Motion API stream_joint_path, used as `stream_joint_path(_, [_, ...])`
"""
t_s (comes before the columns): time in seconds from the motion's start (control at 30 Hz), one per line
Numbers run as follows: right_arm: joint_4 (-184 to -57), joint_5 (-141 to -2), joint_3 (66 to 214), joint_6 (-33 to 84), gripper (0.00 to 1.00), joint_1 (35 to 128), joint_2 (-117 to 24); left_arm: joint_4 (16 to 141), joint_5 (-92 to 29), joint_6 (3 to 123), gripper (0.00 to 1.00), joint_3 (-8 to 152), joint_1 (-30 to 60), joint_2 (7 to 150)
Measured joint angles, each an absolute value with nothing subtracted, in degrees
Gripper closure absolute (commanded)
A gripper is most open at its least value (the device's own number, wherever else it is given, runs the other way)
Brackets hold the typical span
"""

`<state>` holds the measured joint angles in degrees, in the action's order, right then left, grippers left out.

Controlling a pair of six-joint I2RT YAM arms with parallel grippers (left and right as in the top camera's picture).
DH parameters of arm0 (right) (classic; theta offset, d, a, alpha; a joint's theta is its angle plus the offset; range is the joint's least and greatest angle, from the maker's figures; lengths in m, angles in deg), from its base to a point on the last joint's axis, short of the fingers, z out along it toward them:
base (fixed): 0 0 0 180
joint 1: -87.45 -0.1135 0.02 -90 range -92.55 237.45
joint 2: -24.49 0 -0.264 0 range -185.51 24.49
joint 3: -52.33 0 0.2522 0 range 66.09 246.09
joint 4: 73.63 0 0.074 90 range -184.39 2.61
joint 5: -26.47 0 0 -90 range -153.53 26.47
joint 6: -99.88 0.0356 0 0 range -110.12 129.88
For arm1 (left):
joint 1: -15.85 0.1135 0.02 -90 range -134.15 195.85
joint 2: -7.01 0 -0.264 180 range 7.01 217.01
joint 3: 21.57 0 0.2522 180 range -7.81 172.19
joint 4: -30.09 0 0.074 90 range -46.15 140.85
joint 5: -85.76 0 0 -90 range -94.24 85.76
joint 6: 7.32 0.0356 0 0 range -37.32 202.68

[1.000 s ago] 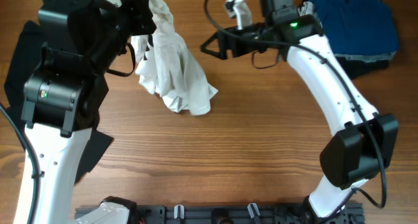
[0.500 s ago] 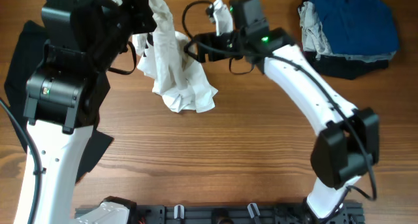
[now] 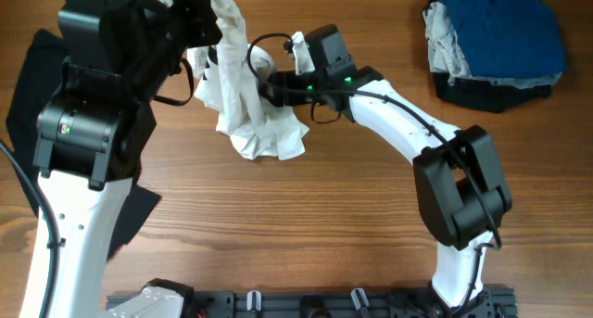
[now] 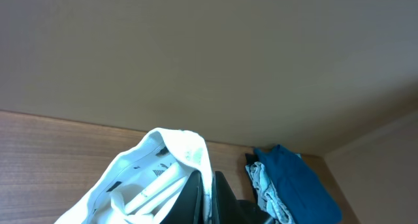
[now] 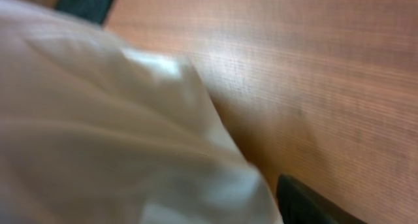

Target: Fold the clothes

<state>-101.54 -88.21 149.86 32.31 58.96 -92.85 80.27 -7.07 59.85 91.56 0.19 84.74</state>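
A white T-shirt point(image 3: 255, 109) hangs bunched from my left gripper point(image 3: 213, 26), high at the table's back left, and its lower folds rest on the wood. In the left wrist view the left gripper point(image 4: 209, 196) is shut on the T-shirt's point(image 4: 163, 165) edge. My right gripper point(image 3: 263, 88) reaches in from the right and is pushed into the hanging fabric at mid-height. White T-shirt cloth point(image 5: 111, 126) fills most of the right wrist view. One dark finger point(image 5: 313, 201) shows far out at the lower right; the other is hidden behind the fabric. The jaws stand apart.
More clothes are piled at the back right: a blue garment point(image 3: 505, 26) over a grey one point(image 3: 445, 31) and a black one point(image 3: 486, 94). A black garment point(image 3: 32, 86) lies under the left arm. The wooden table point(image 3: 352, 207) runs to a black rail point(image 3: 306, 304) at the front.
My right arm has come down beside the hanging T-shirt and pushed its gripper into the fabric, its jaws narrowing somewhat. The left gripper has kept hold of the shirt.
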Motion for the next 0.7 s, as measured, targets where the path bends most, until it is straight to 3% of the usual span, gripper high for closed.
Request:
stream_joint_path(0.07, [-98.5, -86.6, 149.8, 34.8, 0.46, 58.9, -92.9, 80.3, -7.1, 59.9, 0.96, 91.6, 0.2, 84.7])
stream_joint_path(0.13, [-97.3, -85.2, 149.8, 36.4, 0.78, 58.9, -92.9, 80.3, -7.1, 59.7, 0.96, 91.6, 0.2, 84.7])
stream_joint_path(0.2, [-97.1, -82.9, 149.8, 38.5, 0.96, 58.9, -92.9, 80.3, -7.1, 59.7, 0.96, 91.6, 0.2, 84.7])
stream_joint_path(0.43, [-100.0, -78.8, 149.8, 39.4, 0.96, 60.3, -92.9, 81.3, -5.5, 59.7, 0.96, 91.6, 0.2, 84.7])
stream_joint_path(0.7, [-120.2, -77.0, 150.0, 29.1, 0.96, 70.7, -84.3, 85.6, 4.4, 58.3, 0.96, 91.6, 2.6, 84.7])
